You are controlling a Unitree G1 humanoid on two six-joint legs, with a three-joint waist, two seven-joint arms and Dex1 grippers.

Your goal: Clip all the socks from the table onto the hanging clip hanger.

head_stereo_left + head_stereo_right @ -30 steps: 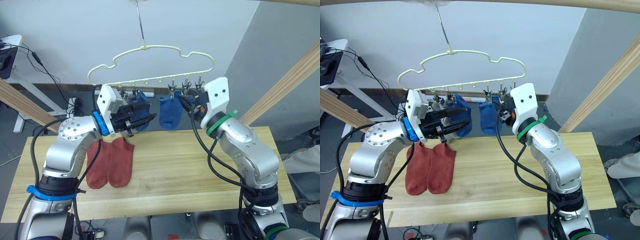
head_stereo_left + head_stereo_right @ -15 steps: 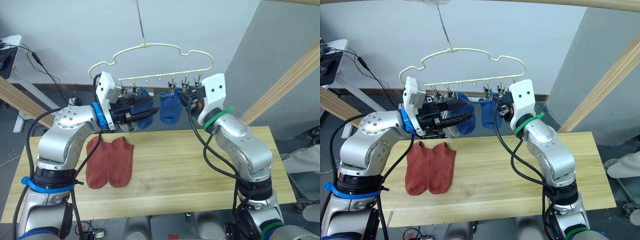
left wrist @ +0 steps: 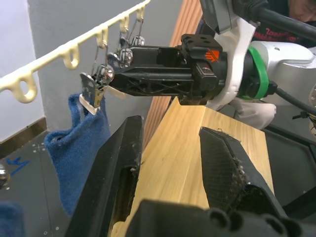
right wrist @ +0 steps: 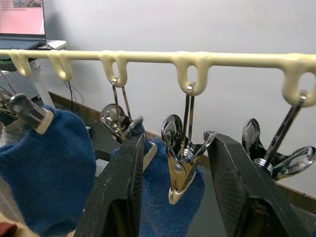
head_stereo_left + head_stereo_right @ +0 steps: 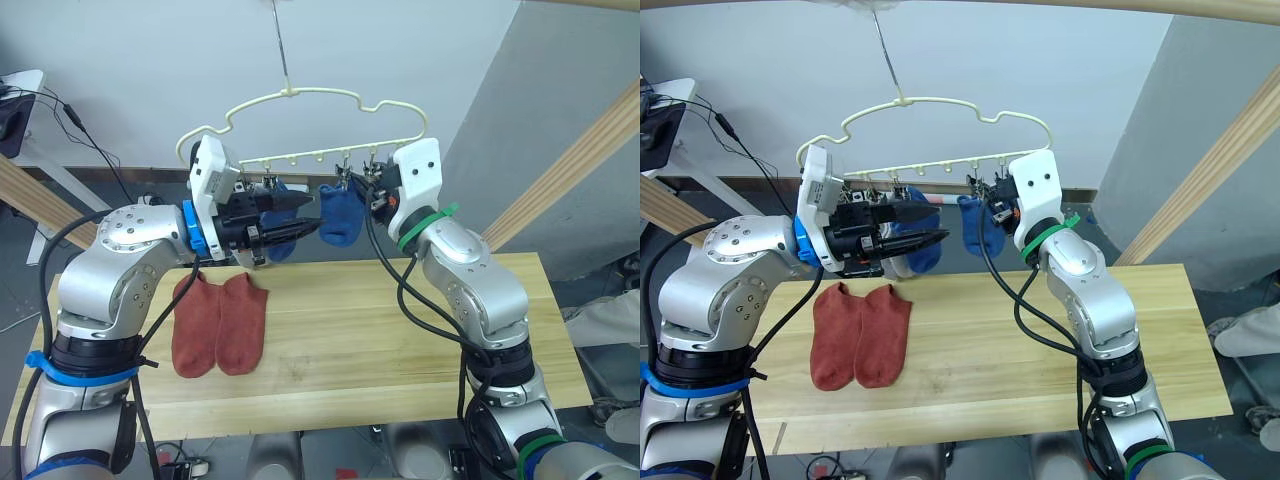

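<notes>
Two rust-red socks (image 5: 218,325) lie side by side on the left of the table (image 5: 400,330). The pale yellow clip hanger (image 5: 300,95) hangs above the far edge. Two blue socks are clipped to it, one (image 5: 340,215) near the middle and one (image 5: 927,255) just left of it. My left gripper (image 5: 305,215) is open and empty, pointing right at sock height in front of the left blue sock. My right gripper (image 4: 177,140) is open at the clip row, its fingers on either side of a bare metal clip (image 4: 181,165).
Thick wooden poles of a frame slant past the table on the right (image 5: 580,165) and the left (image 5: 40,205). A white desk with cables (image 5: 30,110) stands at the far left. The right half of the tabletop holds no socks.
My left gripper has risen slightly at sock height at the hanger. My right gripper has moved left and closer to the clips.
</notes>
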